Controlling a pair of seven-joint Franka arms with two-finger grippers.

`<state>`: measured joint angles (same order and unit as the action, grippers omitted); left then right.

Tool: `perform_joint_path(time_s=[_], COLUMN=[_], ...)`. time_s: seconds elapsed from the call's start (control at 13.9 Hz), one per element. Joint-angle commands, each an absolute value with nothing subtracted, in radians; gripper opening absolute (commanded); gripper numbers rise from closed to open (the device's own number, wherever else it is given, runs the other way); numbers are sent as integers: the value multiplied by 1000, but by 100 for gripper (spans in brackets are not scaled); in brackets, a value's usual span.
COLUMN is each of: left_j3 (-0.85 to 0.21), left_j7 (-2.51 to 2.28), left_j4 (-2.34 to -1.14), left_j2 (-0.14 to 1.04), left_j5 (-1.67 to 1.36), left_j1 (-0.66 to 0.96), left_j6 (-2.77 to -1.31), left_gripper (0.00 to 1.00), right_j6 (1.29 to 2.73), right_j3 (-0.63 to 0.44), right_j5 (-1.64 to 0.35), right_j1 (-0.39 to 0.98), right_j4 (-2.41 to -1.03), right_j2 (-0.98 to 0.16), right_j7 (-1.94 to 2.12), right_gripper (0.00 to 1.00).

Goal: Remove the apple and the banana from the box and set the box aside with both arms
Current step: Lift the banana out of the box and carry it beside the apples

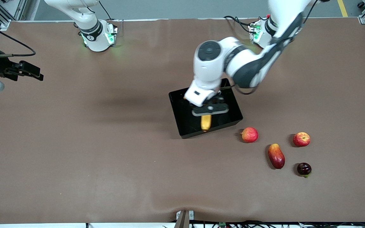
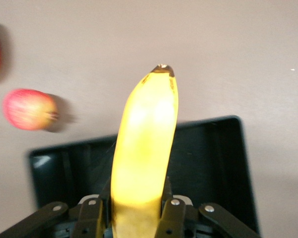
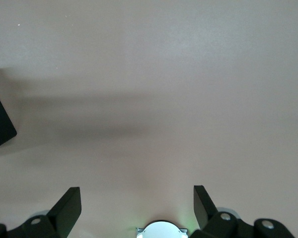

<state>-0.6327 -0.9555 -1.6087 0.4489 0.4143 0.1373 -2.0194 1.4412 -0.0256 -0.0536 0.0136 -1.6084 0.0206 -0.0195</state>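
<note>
Your left gripper [image 1: 210, 110] is pinching the curved yellow banana [image 1: 206, 122] over the shallow glossy black plastic box [image 1: 182, 125], its long axis pointing toward the front camera, while your right gripper [image 3: 136, 206] is waiting spread wide, well apart.

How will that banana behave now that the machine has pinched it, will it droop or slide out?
The banana juts straight past the left end effector without sagging, so it probably stays stiff. Its skin looks smooth and glossy, so it might slip or swivel between the narrow fingers. Held near its middle over the box, it may tilt.
</note>
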Motion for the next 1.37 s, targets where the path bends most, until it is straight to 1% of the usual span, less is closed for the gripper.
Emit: perform_joint_path(time_s=[0.0, 0.22, 0.43, 0.5, 0.72, 0.94, 1.08, 1.3], left_j3=[-637, -640, -637, -635, -634, -634, -634, -635], left_j7=[-740, -542, -473, -451, -371, -368, -368, -367], left_j4=[-1640, -1658, -1724, -1753, -1912, -2021, -2051, -2057], left_j2=[350, 322, 333, 344, 377, 451, 506, 558], left_j5=[313, 292, 296, 305, 391, 474, 572, 692], left_j1=[11, -131, -248, -288, -379, -443, -462, -469], left_j6=[-1915, -1813, -1824, -1850, -2036, -2222, -2310, -2356], left_gripper=[0, 0, 0, 0, 0, 0, 0, 0], right_j6=[1443, 1471, 1523, 1551, 1606, 1670, 1733, 1874], right_j3=[-23, -23, -23, -23, -23, -23, -23, -23], right_j5=[-64, -64, -66, -66, -110, -135, -135, -135], right_j1=[23, 77, 159, 193, 276, 375, 470, 576], right_j4=[-1615, -1650, -1660, -1660, -1660, -1660, -1660, -1658], right_j2=[17, 15, -11, -26, -80, -139, -182, -276], right_j7=[-9, -12, -26, -28, -57, -145, -234, -290], right_gripper=[100, 100, 100, 100, 100, 100, 100, 100])
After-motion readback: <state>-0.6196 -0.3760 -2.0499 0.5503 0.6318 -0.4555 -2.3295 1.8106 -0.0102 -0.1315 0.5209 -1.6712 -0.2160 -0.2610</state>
